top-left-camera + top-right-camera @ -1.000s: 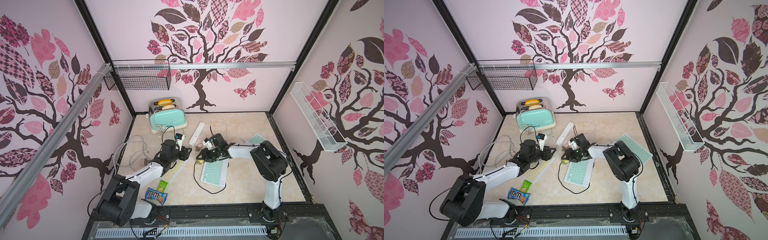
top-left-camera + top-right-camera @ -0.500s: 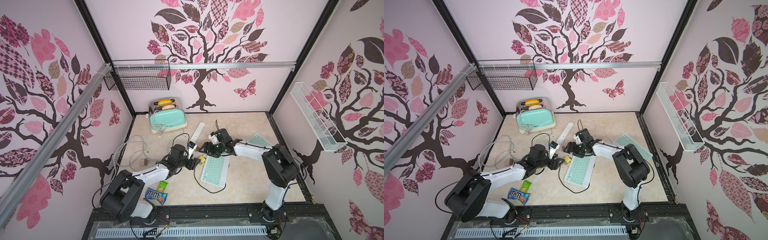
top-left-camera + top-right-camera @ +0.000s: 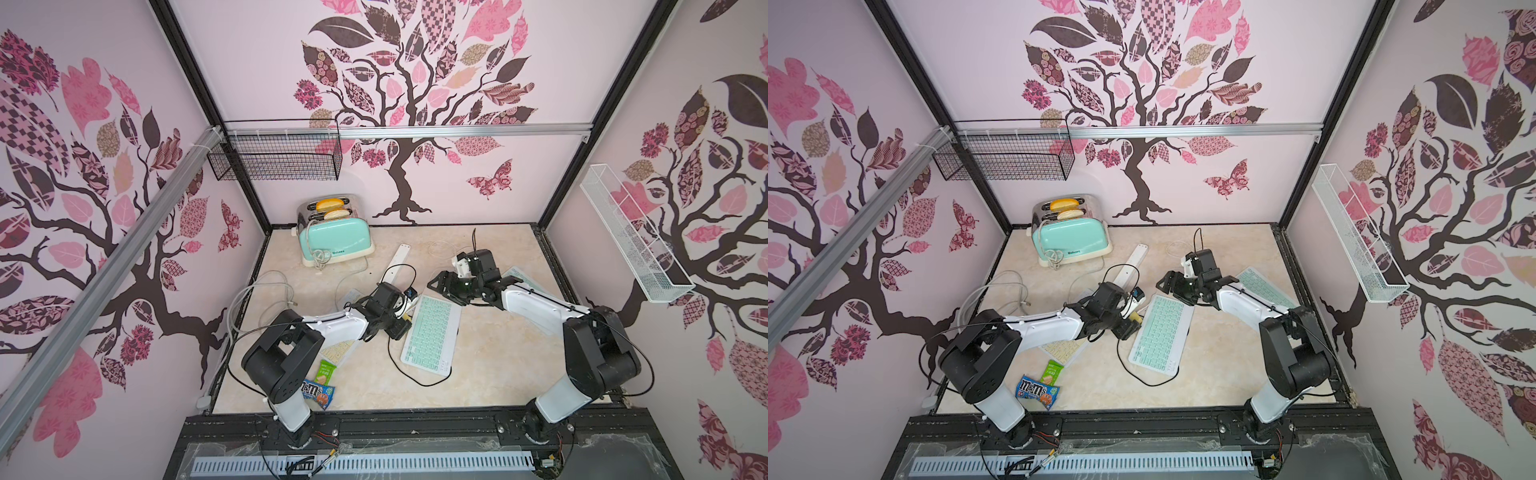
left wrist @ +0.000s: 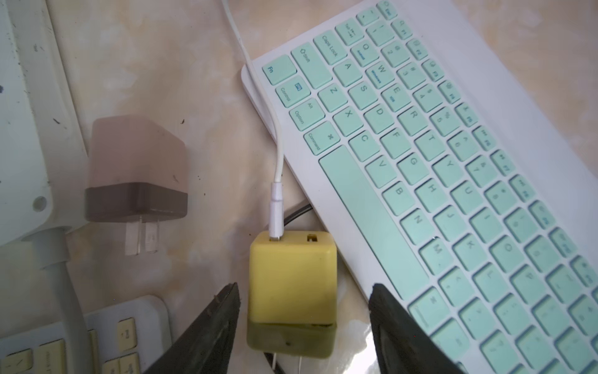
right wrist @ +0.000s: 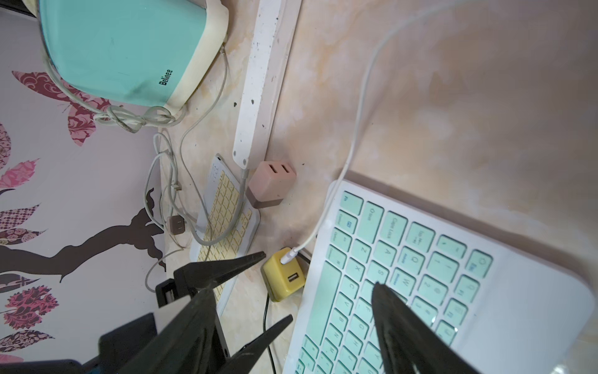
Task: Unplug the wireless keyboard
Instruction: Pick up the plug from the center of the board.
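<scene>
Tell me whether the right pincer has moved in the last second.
Yes: in a top view the right pincer has shifted right, farther from the toaster.

Three keyboards (image 3: 432, 332), three charger cubes (image 4: 291, 285), two snack packets (image 3: 318, 392), one toaster (image 3: 336, 241), one power strip (image 3: 399, 259).

Keyboard (image 4: 437, 168): mint keys, white body. Charger (image 4: 291, 278): yellow; its cable (image 4: 276, 139) white. Second charger (image 4: 136, 162): pink over brown. Toaster (image 3: 338, 241): teal, cream base. Desk (image 3: 498, 365): beige marbled.
</scene>
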Motion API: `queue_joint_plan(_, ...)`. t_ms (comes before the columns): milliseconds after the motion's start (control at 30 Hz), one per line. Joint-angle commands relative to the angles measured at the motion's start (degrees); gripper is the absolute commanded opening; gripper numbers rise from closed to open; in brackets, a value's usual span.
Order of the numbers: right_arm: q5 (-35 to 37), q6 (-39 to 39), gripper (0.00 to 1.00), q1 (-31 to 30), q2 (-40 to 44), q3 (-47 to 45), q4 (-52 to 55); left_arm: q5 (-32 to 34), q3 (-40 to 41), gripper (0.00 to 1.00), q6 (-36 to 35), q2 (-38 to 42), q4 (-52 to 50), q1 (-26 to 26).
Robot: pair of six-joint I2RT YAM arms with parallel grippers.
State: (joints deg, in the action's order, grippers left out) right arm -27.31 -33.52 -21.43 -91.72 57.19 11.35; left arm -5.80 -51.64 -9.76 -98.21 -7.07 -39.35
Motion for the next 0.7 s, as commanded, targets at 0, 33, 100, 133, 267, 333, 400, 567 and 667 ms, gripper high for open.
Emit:
queue_joint_plan(0,-1.15,1.18,0.78,0.29,2.22,-1.14,-0.92,1.60,-1.79,0.67,-2.53,-1.22,-3.34,0.07)
queue_joint_plan(33,-1.41,1.09,0.78,0.46,2.39,-1.53,-1.29,1.52,-1.94,0.67,-2.70,-1.48,-3.54,0.06)
queue_joint_plan(100,-1.77,0.75,0.78,0.80,2.58,-2.20,-2.02,0.87,-2.52,0.65,-3.09,-2.26,-4.05,0.07)
queue_joint_plan(133,-1.98,0.42,0.78,0.96,2.58,-2.47,-2.52,0.55,-2.78,0.63,-3.28,-2.74,-4.50,-0.01)
queue_joint_plan(267,-2.31,-0.12,0.78,1.15,2.62,-3.29,-3.63,-0.04,-3.03,0.53,-3.08,-3.66,-4.42,0.05)
queue_joint_plan(333,-2.53,-0.18,0.78,1.26,2.69,-3.66,-4.05,-0.31,-3.16,0.49,-3.05,-3.65,-4.39,-0.01)
queue_joint_plan(400,-2.79,-0.17,0.78,1.37,2.72,-4.01,-4.47,-0.22,-3.49,0.45,-3.03,-3.63,-4.19,0.07)
queue_joint_plan(567,-3.27,-0.40,0.78,2.11,3.63,-5.39,-5.16,-1.06,-4.29,0.34,-2.99,-2.93,-4.20,0.07)
queue_joint_plan(667,-3.79,-0.32,0.79,2.75,4.32,-6.01,-5.55,-1.24,-4.45,0.25,-2.46,-1.94,-4.24,0.07)
